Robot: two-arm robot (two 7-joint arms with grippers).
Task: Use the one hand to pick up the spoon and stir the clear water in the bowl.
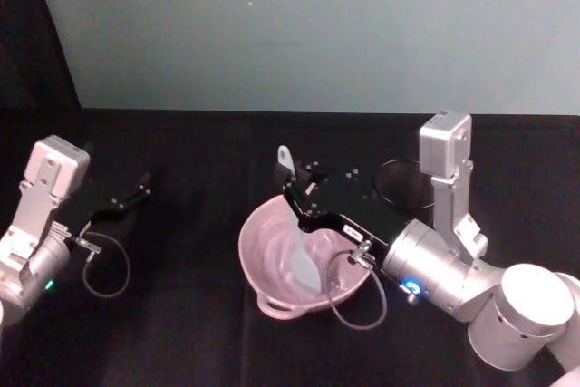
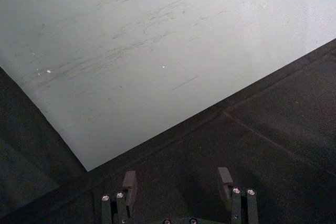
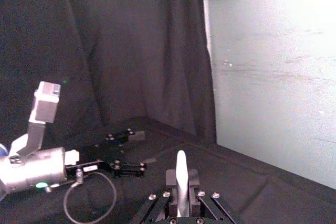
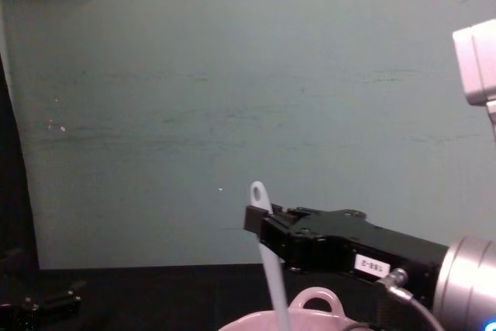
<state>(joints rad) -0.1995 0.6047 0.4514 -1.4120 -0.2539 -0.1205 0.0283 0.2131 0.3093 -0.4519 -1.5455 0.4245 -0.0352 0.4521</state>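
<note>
One arm is at work, the other is parked

Head view: the right gripper [image 1: 292, 195] reaches in from the right side of the surface [image 1: 181, 333] over the bowl [image 1: 245, 251], which stands about the middle. Its fingers are closed on the upper handle of the spoon [image 1: 303, 262], just below the holed end. The blade is down inside the bowl. The holed end points up and toward the far edge, so the long axis is steep, with the blade slightly nearer the front edge. Water cannot be made out. A black mesh cup [image 1: 403, 180] stands beyond the right arm. The left gripper [image 1: 136, 193] hangs over the left part of the surface, well apart from the bowl

Left wrist view: the left gripper's fingers [image 2: 129, 182] are spread wide with nothing between them

Right wrist view: the spoon handle [image 3: 181, 179] stands clamped at the centre of the right gripper [image 3: 181, 203]

Chest view: the spoon [image 4: 269, 257] is nearly upright, its top leaning slightly toward the robot's left, and it enters the bowl [image 4: 318, 298] beside the loop handle

Handling, as a judgement: the spoon is likely light, thin, stiff and smooth, so it may pivot or slip in the grip under side load. A hold high on the handle suits stirring. The bowl looks light and may slide if the blade presses its wall
</note>
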